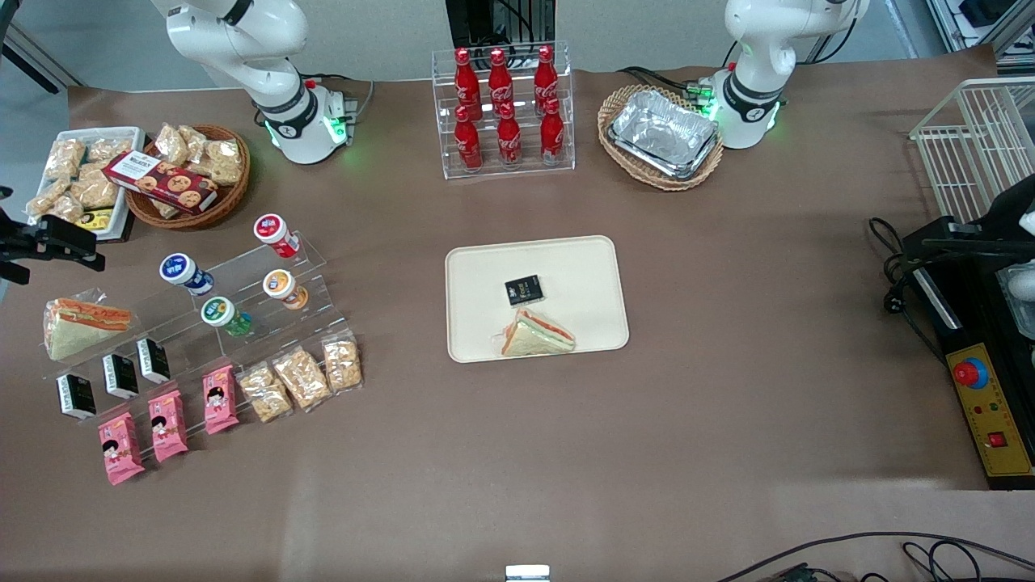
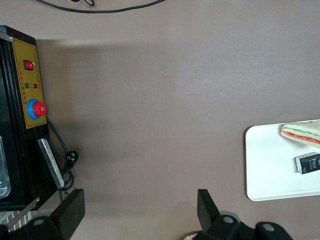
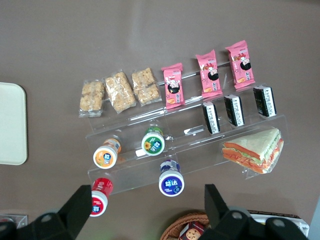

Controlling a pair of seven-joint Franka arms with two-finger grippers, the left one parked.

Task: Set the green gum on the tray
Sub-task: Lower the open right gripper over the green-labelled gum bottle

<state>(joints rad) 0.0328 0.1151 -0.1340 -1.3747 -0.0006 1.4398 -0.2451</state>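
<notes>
The right arm's gripper (image 3: 145,207) hangs high over the clear acrylic display steps (image 3: 190,145) at the working arm's end of the table, its two dark fingers (image 3: 80,205) spread wide with nothing between them. In the right wrist view the green gum (image 3: 153,141) lies in the open gap between the fingers, well below them on a middle step, its white lid with the green label facing up. Just beside it on the same step sits the orange gum (image 3: 106,154); the blue gum (image 3: 171,181) and the red gum (image 3: 100,198) rest on the higher step, the red one nearly under one finger. None of the bottles touches the gripper.

In the front view the gripper (image 1: 48,242) is only partly seen at the frame's edge, so its height above the steps is hard to judge there. The green gum (image 1: 225,315) stands apart from the tray (image 1: 590,267), which lies near the middle of the table, well away from the fingers. On the tray rest a wrapped sandwich (image 1: 535,335) and a small black packet (image 1: 524,290), close together but seemingly not touching. Pink snack packs (image 3: 208,75) and cracker bags (image 3: 119,91) line the lowest step, beneath the green gum's row.
</notes>
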